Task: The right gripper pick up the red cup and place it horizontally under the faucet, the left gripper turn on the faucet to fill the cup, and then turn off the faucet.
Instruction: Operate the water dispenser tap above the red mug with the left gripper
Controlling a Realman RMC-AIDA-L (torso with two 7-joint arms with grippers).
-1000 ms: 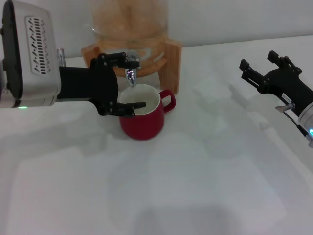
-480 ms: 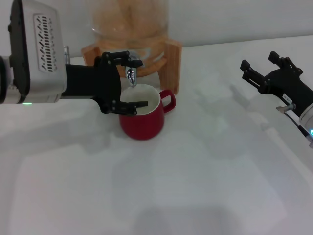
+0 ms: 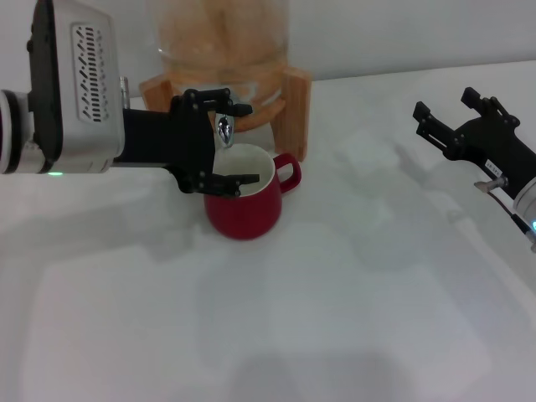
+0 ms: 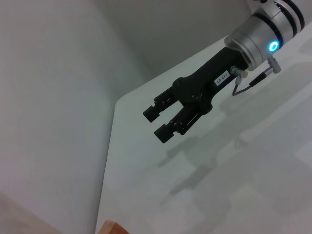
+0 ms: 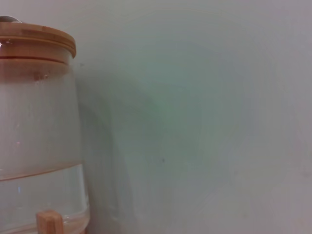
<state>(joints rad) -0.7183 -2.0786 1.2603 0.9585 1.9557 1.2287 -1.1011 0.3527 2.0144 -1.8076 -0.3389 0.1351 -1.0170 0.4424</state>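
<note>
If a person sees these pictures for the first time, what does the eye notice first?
First, the red cup, upright on the white table right under the faucet of the glass dispenser. Next, the left gripper, its open fingers around the faucet above the cup's rim. The right gripper hangs open far to the right, holding nothing.

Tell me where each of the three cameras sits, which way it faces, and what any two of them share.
Head view: high on the robot, looking down at the table; left gripper at the faucet above the red cup, right gripper off right.
Left wrist view: faces across the table; only the right gripper, fingers open.
Right wrist view: faces the glass dispenser; no body.
Shared: head and right wrist both show the dispenser.
</note>
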